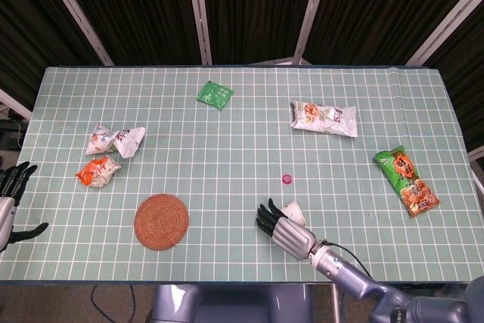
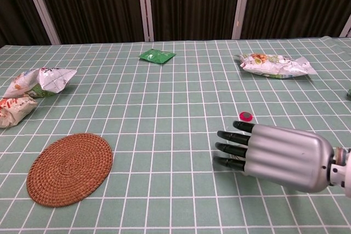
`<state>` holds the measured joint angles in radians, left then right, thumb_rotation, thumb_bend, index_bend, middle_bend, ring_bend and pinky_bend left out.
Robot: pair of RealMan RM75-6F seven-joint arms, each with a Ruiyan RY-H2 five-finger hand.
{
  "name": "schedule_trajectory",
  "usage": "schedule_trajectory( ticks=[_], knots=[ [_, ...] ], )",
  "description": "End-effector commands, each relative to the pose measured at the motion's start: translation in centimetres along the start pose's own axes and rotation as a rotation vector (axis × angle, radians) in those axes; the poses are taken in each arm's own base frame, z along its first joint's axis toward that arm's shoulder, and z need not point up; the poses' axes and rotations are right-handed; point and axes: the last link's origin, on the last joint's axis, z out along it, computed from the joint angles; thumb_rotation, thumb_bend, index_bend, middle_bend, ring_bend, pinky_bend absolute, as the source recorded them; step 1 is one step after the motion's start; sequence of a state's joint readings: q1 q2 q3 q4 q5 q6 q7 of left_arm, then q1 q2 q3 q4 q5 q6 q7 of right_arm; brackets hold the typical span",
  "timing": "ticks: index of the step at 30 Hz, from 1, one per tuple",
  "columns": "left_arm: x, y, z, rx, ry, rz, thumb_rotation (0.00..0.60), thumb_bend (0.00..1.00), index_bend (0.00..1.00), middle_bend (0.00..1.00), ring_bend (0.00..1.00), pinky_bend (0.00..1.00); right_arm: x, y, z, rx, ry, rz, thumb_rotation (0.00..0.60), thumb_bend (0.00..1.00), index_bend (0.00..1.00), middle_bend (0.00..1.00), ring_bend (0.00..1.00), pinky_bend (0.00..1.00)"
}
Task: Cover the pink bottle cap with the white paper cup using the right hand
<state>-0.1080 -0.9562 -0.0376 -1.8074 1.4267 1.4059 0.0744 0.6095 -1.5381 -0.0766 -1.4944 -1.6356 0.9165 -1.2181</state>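
Right hand point(image 1: 286, 232): low centre of the head view, at the near table edge; back of the hand up, dark fingers point(image 2: 233, 147) laid out straight and pointing toward frame left in the chest view. Lies beside the cup; whether the thumb closes on it cannot be told.
White paper cup point(image 1: 295, 212): much of it shows, just above and right of the right hand in the head view; in the chest view it is hidden behind the hand.
Pink bottle cap point(image 1: 286, 179): bare on the tablecloth, uncovered, centre-right of the head view, just above the hand and apart from it; in the chest view it sits just past the fingertips point(image 2: 245, 116).
Left hand point(image 1: 10, 200): far left edge of the head view, off the table's side, dark fingers spread, holding nothing.
Woven round coaster point(image 1: 161, 220): lower left of centre, flat, well apart from the right hand.
Green sachet point(image 1: 215, 94): upper centre.
White snack bag point(image 1: 324, 118): upper right of centre.
Green snack bag point(image 1: 406, 180): right edge, mid height.
Crumpled white wrapper point(image 1: 115, 139): left side; an orange wrapper point(image 1: 97, 172) just below it.
Table point(image 1: 227, 149): green cloth with a white grid.
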Motion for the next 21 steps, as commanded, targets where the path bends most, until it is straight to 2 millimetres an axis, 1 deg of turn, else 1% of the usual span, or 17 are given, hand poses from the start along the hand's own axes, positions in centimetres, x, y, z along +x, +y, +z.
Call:
schedule_trajectory(
  ticks=[1,3,6,9,13,17,18,21],
  knots=[
    [0.0,0.0,0.0,0.000,-0.001,0.001,0.600,0.00,0.00,0.00,0.00,0.00,-0.4,-0.1,0.0,0.002,0.001,-0.013,0.600,0.17,0.00,0.16,0.02,0.37],
    [0.0,0.1,0.0,-0.001,-0.001,0.001,0.600,0.00,0.00,0.00,0.00,0.00,-0.4,-0.2,0.0,0.002,0.012,-0.017,0.600,0.21,0.04,0.24,0.11,0.49],
    [-0.1,0.1,0.0,0.001,-0.001,0.000,0.600,0.00,0.00,0.00,0.00,0.00,-0.4,-0.1,0.1,0.001,0.046,-0.030,0.600,0.27,0.11,0.35,0.23,0.59],
    [0.0,0.1,0.0,0.002,-0.001,0.000,0.600,0.00,0.00,0.00,0.00,0.00,-0.4,0.1,0.2,-0.002,0.076,-0.015,0.600,0.30,0.16,0.40,0.28,0.62],
    [0.0,0.0,0.0,0.003,-0.002,-0.002,0.600,0.00,0.00,0.00,0.00,0.00,-0.2,0.9,0.6,-0.027,0.143,0.038,0.600,0.30,0.17,0.42,0.30,0.63],
    [0.0,0.0,0.0,0.003,-0.004,-0.004,0.600,0.00,0.00,0.00,0.00,0.00,0.1,2.4,1.2,-0.095,0.184,0.190,0.600,0.30,0.18,0.42,0.30,0.64],
    [-0.1,0.0,0.0,0.003,-0.005,-0.004,0.600,0.00,0.00,0.00,0.00,0.00,0.3,3.1,1.6,-0.135,0.192,0.273,0.600,0.30,0.18,0.42,0.30,0.64],
    [-0.1,0.0,0.1,0.003,-0.007,-0.006,0.600,0.00,0.00,0.00,0.00,0.00,0.5,4.7,2.3,-0.222,0.204,0.450,0.600,0.30,0.18,0.42,0.30,0.64]
  ],
)
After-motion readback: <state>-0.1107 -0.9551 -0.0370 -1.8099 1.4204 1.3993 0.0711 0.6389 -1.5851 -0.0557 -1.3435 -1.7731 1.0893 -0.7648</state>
